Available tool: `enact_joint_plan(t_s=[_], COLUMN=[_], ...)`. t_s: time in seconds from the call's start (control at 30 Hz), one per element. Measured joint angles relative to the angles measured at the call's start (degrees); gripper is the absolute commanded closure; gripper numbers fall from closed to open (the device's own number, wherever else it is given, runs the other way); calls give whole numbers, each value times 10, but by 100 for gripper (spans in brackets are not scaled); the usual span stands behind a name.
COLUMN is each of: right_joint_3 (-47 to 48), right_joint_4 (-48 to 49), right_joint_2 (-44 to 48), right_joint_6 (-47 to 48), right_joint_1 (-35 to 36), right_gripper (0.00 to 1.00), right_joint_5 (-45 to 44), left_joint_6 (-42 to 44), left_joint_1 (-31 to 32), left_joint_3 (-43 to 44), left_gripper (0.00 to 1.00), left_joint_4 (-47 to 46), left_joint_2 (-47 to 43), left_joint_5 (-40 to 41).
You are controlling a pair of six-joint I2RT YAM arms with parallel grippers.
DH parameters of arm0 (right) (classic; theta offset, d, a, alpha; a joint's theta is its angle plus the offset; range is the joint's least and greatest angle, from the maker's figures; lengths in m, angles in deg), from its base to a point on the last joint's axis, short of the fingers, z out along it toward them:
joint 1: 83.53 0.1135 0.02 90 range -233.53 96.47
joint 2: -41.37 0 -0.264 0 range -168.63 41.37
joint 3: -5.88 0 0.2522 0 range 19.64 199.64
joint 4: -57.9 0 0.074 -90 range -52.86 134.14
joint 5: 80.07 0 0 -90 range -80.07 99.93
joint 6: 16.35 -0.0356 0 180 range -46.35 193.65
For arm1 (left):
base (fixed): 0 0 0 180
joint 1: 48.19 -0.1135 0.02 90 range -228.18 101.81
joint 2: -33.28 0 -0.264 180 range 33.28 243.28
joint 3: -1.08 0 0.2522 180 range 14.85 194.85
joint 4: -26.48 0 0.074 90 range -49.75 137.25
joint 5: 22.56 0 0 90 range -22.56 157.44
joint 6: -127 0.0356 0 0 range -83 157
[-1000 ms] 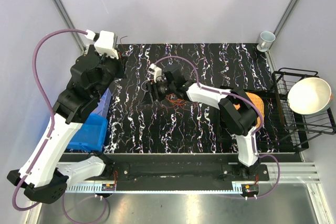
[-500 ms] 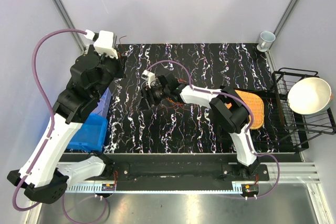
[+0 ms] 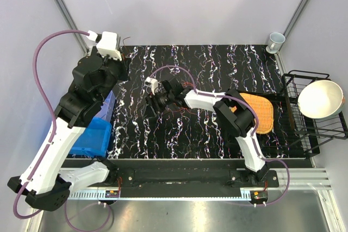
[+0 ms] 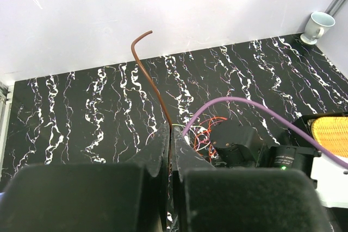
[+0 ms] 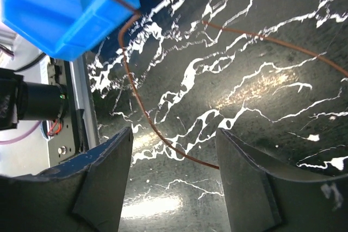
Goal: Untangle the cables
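Right hand (image 5: 174, 134) sits low over the tabletop (image 3: 190, 134), fingers spread wide and gripping nothing. A brown strand (image 5: 142, 113) hangs above the marble and runs right through the gap between them. That's the relation to watch: the strand comes down from the blue bin (image 5: 54, 9) side, bends between the fingers and sweeps away on the other side. So its long axis crosses the opening instead of lying along it.

The cables (image 3: 182, 107), a loose red-orange knot, lie mid-tabletop just to the robot's right of this hand, partly under its wrist. The left arm is plainly the nearer one.

Over on the left, the left hand (image 4: 169, 134) is raised and pinched tight on a brown strand, probably the same one. Its free end pokes up past the fingertips.
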Motion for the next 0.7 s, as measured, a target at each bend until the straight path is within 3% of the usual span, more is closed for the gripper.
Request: enact_joint_plan(t_s=[0.33, 0.53, 0.7], right_joint_3=[4, 4, -2], right_joint_4=[-21, -15, -3], right_joint_2=[-10, -10, -10], right_joint_6=[17, 15, 7], right_joint_1=[5, 5, 5], right_gripper=[66, 100, 100], right_joint_5=[2, 4, 18], left_joint_6=[0, 0, 0], left_joint_1=[-2, -4, -8], left_joint_3=[0, -2, -5], left_gripper=[100, 100, 100], left_joint_4=[0, 0, 0], left_joint_2=[0, 0, 0], left_joint_5=[0, 1, 6])
